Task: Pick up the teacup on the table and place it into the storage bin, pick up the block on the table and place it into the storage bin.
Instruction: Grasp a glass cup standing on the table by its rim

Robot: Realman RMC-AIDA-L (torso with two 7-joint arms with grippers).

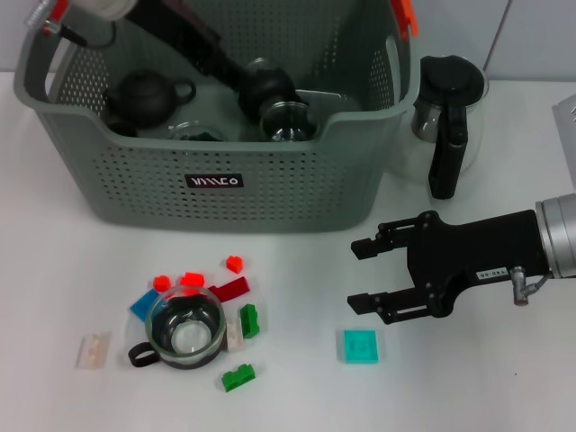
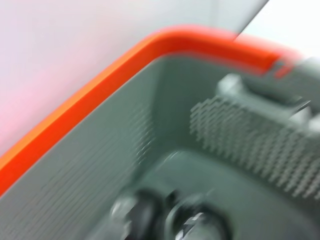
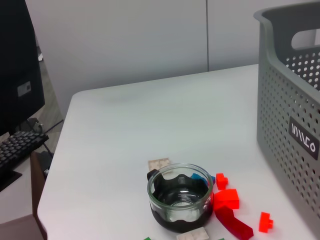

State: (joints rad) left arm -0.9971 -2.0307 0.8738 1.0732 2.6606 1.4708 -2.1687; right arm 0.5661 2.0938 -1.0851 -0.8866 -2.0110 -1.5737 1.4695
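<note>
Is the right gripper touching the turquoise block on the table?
Apart. The head view shows bare table between the right gripper, open, and the turquoise block.

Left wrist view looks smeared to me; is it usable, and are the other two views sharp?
Left wrist view: blurred throughout; only the bin's orange rim and grey wall read, the dark items at the bottom are unidentifiable. Head view: sharp, evenly lit, the glass teacup and right pincer clear. Right wrist view: sharp; faint reflections on the teacup's glass.
</note>
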